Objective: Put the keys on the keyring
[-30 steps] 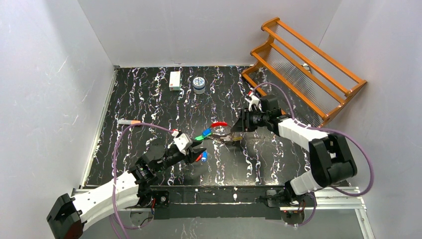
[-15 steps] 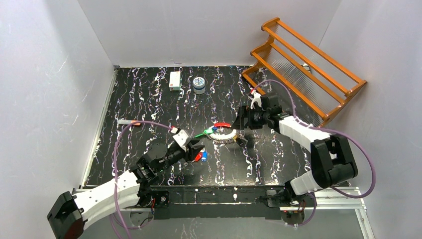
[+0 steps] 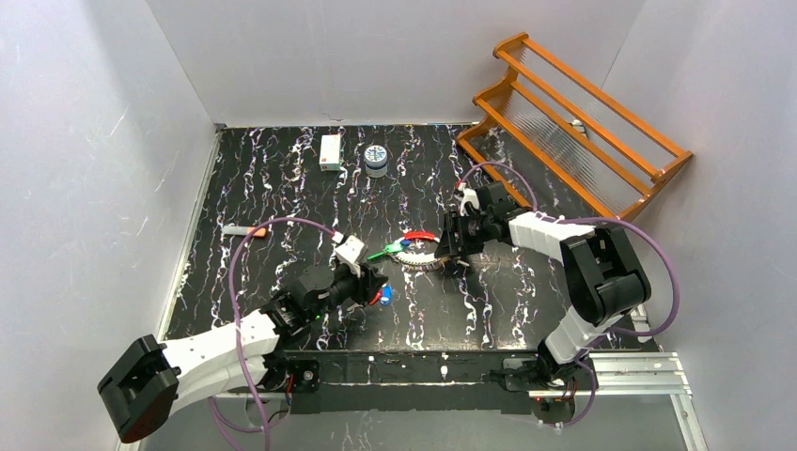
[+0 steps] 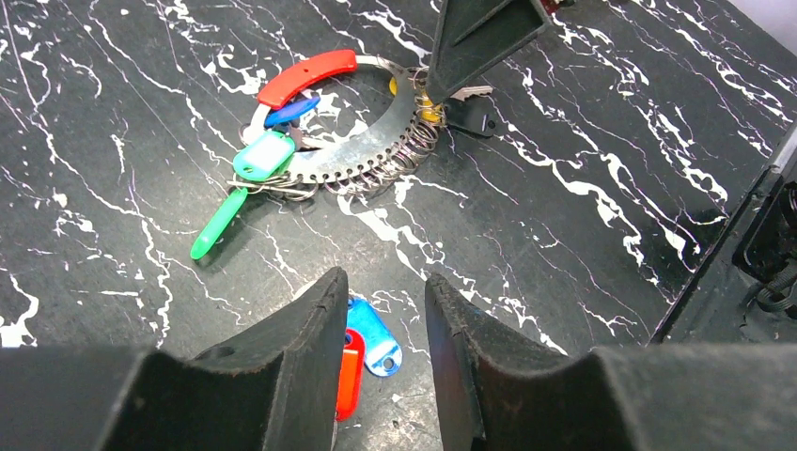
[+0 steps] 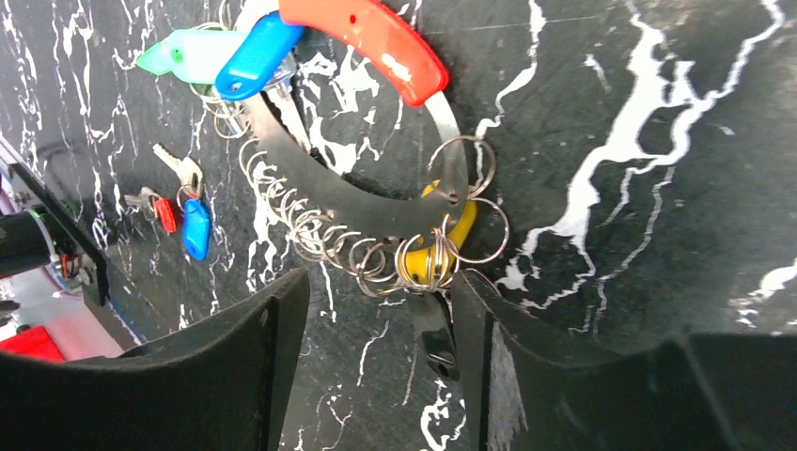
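left gripper (image 4: 385, 282) jaws apart, nothing between them, well above the black marbled table (image 4: 583, 216). just past its fingers (image 4: 301, 357), bottom middle of the left wrist view, lie the loose keys (image 4: 374, 340), one blue cap and one red cap, flat on the table, not held. no finger touches them.

right gripper (image 5: 378, 278) also spread. its two fingers straddle the end of the keyring (image 5: 357, 202), where a yellow tag (image 5: 465, 224) and a bunch of small split rings (image 5: 310, 235) sit. the pads do not look pressed on anything.

keyring is a curved flat metal band with a red grip (image 5: 367, 33), lying flat in the centre of the top view, between the two grippers. a blue tag (image 5: 254, 52) and a pale green tag (image 5: 188, 52) hang at its other end, upper left of the right wrist view. a long green tag (image 4: 216, 224) trails out to the left in the left wrist view. the keys are apart from the keyring, to its lower left in the top view.

farther out in the top view: white box (image 3: 330, 151) and small round tin (image 3: 377, 159) at upper middle, wooden rack (image 3: 583, 122) at upper right, small pen-like item (image 3: 244, 229) at left.
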Controlling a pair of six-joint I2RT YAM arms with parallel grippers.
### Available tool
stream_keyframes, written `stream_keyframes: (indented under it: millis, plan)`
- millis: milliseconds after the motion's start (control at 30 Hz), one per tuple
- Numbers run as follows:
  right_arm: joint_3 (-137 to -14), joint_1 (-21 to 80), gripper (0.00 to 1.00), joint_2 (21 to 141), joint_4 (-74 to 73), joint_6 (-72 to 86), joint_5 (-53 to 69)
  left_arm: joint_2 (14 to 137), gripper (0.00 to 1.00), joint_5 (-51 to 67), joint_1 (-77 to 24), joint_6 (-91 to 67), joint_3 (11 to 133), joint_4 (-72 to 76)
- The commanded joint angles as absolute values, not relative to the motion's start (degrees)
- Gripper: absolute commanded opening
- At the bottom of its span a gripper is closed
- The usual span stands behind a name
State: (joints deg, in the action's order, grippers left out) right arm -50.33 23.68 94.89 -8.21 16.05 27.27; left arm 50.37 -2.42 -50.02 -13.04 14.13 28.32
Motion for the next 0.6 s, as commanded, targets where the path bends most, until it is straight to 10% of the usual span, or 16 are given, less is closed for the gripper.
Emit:
stream_keyframes:
  millis: [0, 567]
  plan:
    - [-52.5, 25.4, 0.64, 94.9, -9.1, 15.3, 28.9, 51.4, 0.35, -3.4, -50.2, -15.0, 16.2, 30.2]
    - [-54.6, 37.5, 0.59, 88.6, -14.8, 10.5, 1.3, 50.7, 0.35, -3.3, -50.2, -15.8, 15.4, 31.2]
